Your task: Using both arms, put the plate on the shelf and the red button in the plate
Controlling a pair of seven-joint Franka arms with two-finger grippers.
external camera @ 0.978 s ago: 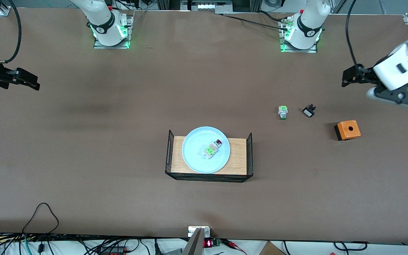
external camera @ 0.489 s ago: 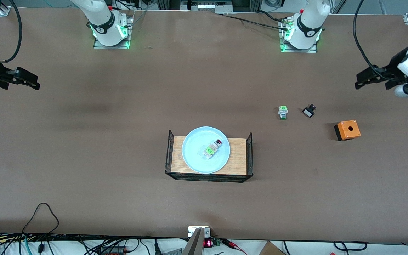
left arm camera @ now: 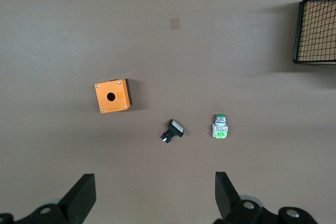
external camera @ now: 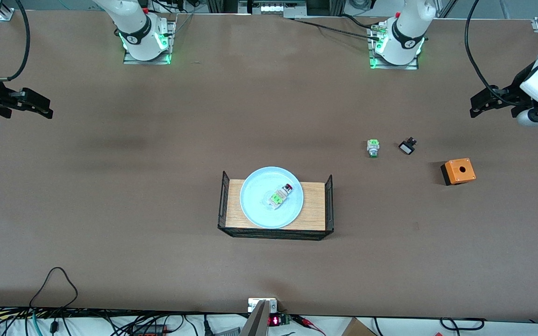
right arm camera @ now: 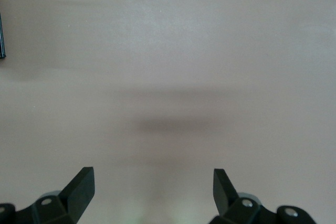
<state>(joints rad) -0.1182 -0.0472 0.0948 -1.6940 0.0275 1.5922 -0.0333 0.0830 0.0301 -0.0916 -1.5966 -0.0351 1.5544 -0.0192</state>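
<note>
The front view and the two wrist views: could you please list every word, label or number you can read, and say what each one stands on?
No text can be read in any view.
Small display at the table edge nearest the front camera: red glowing digits, too small to read.
Green-ended switch: a pale label on its body, too blurred to read.
Orange box, plate, red button: no markings visible.

arms: white shells, black joint rings
bases (external camera: pixel 396 44): green glow, metal plates
fingers (left arm camera: pixel 227 195): black, wedge-shaped
cables: black, looped off wrists
</note>
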